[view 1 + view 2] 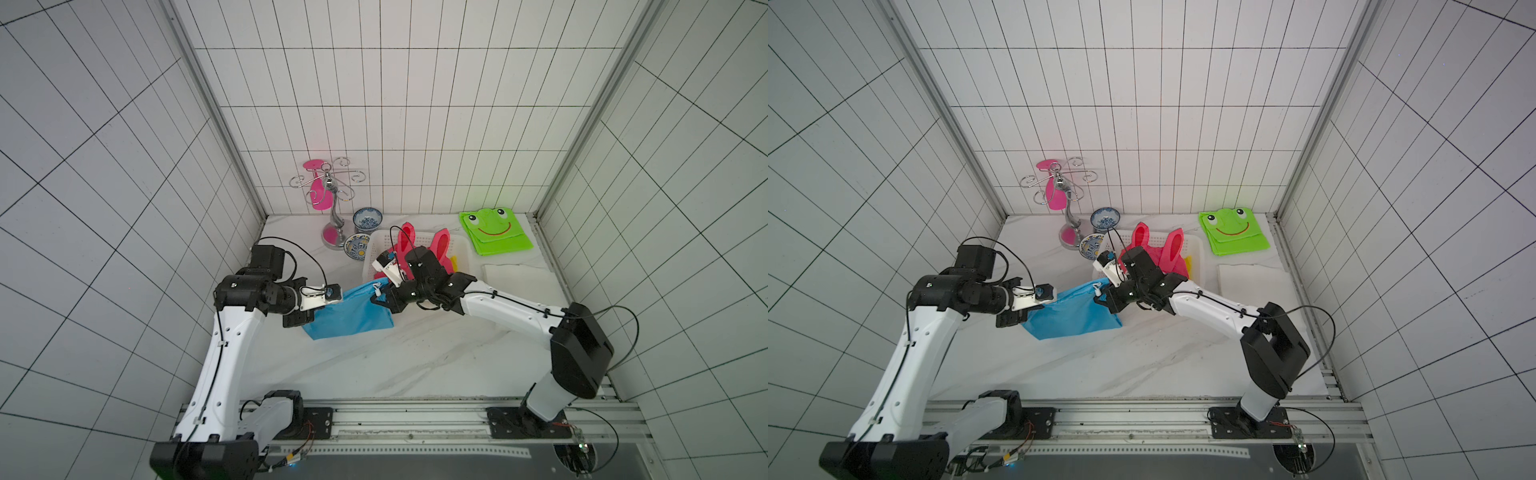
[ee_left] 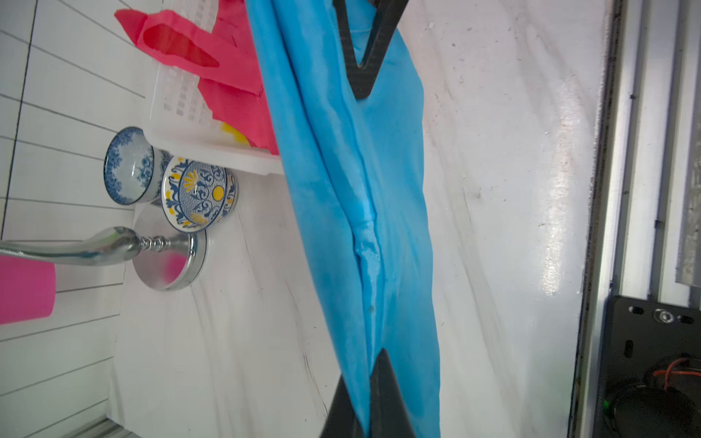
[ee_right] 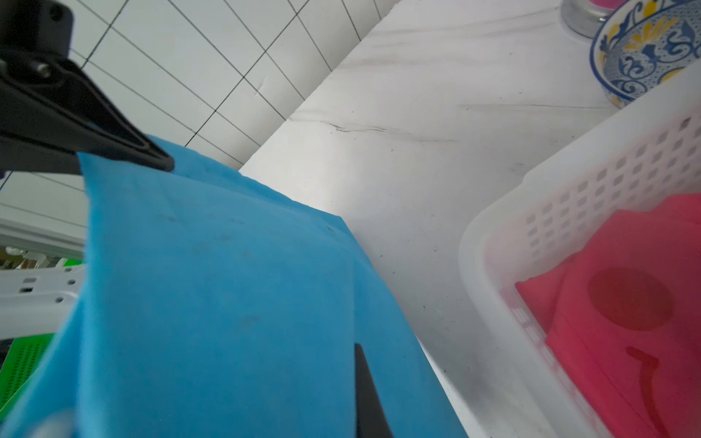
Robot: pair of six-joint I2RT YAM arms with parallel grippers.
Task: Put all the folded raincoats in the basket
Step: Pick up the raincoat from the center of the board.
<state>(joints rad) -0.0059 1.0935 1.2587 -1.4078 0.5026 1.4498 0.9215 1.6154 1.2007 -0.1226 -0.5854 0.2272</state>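
The folded raincoat (image 1: 353, 309) (image 1: 1075, 311) is a blue cloth stretched between my two grippers, just in front of the basket's near left corner. My left gripper (image 1: 312, 319) (image 2: 364, 379) is shut on its left edge, with the cloth pinched between both fingers. My right gripper (image 1: 380, 301) (image 1: 1100, 301) is shut on the opposite edge; only one dark finger (image 3: 366, 394) shows above the blue cloth (image 3: 227, 303). The white perforated basket (image 1: 372, 249) (image 3: 569, 182) stands behind, holding a red bunny-eared cloth (image 1: 415, 245).
A green frog-face cloth (image 1: 494, 232) lies at the back right, with a white folded cloth (image 1: 519, 278) in front of it. Two patterned bowls (image 1: 367, 218) (image 1: 356, 246) and a silver stand (image 1: 332, 216) with pink cups sit left of the basket. Tiled walls enclose the table.
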